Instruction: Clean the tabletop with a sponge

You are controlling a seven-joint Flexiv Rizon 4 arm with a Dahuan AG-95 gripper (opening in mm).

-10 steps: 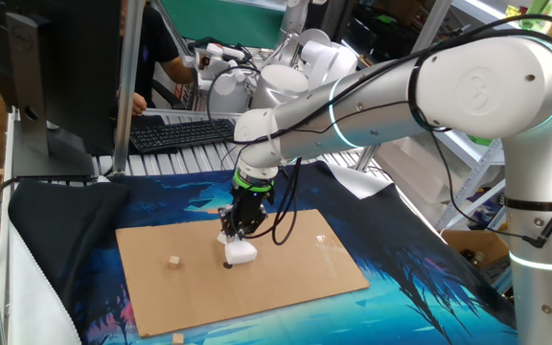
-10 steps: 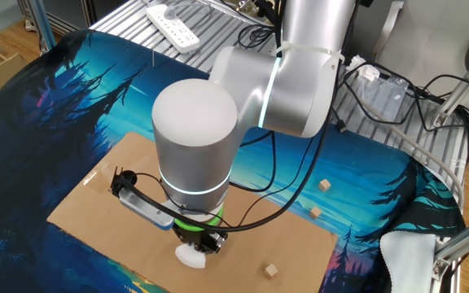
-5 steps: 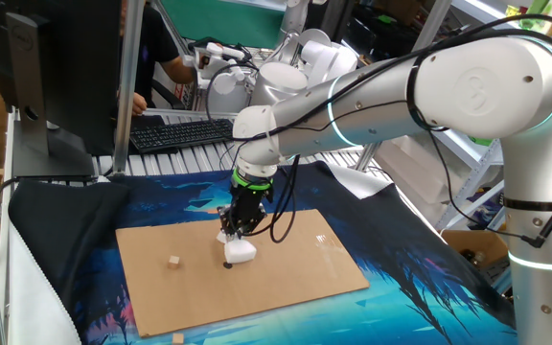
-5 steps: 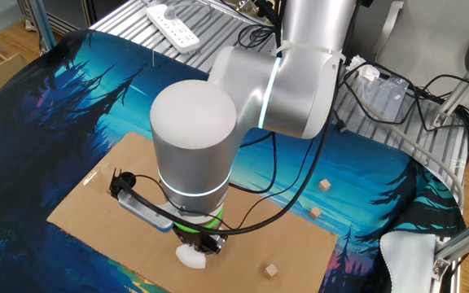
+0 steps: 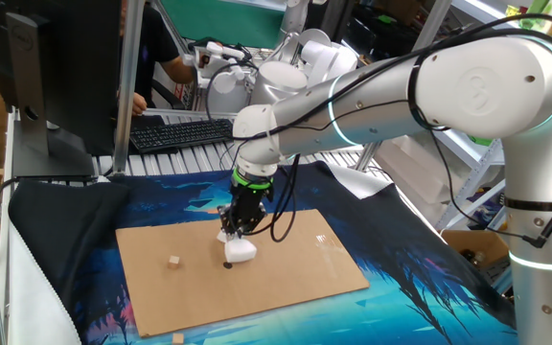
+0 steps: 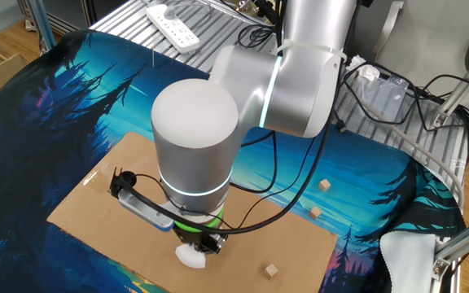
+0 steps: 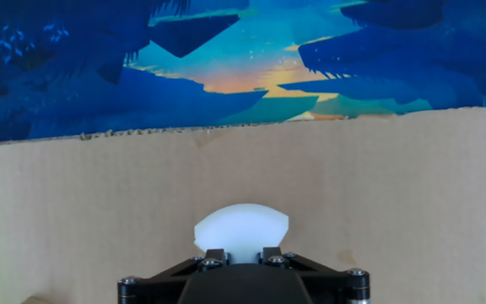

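Nothing has visibly moved since the earlier frames: the arm stands in the same pose and the sponge sits at the same spot on the tabletop. The gripper points straight down with its jaws clamped on the sponge, whose white foam bulges out below the fingers in the hand view and presses against the brown cardboard.

Taking the sponge as the landmark: a dark spot lies just beside it at its lower edge in one fixed view. A small tan cube rests on the cardboard off to the left of the sponge, apart from it. In the other fixed view, three cubes, including that same one, lie to the right of the sponge, the nearest one on the cardboard and the other two on the patterned mat farther off.

My judgement is that the wipe is under way but the spot is not yet covered. Risks from here: the soft foam could fold or slip out of the jaws if dragged under too much pressure. The loose cardboard could slide on the mat with the stroke. A wide stroke could also knock a cube off the sheet.
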